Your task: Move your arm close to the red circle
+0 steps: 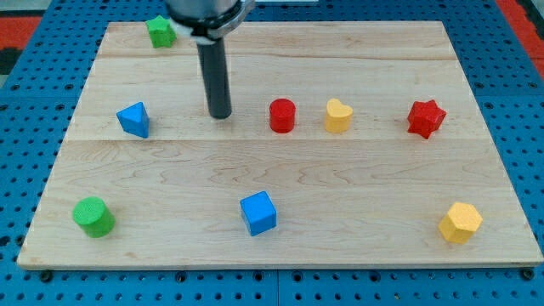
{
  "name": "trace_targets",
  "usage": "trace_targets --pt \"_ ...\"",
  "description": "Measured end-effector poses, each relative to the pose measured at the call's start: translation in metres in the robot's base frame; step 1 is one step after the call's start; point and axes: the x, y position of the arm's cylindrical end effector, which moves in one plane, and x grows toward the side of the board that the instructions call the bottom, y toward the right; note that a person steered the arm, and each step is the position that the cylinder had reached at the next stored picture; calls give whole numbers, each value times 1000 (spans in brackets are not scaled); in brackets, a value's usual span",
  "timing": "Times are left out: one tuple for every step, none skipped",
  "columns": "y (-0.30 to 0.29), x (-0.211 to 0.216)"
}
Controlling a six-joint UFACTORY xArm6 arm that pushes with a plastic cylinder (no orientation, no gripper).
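Red circle [282, 116] just to the view's right of my tip [220, 115], apart.

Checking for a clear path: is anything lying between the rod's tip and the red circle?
Nothing. In the camera view, only bare wooden board lies between my tip and the red circle, which sits just toward the view's right of the tip.
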Motion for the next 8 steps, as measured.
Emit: trace_targets --pt "-22 6" --pt "-41 6" --pt "-46 6" --pt "-42 10" --pt "-45 10" --pt "-48 10" --pt "-39 26" --pt "-23 36"
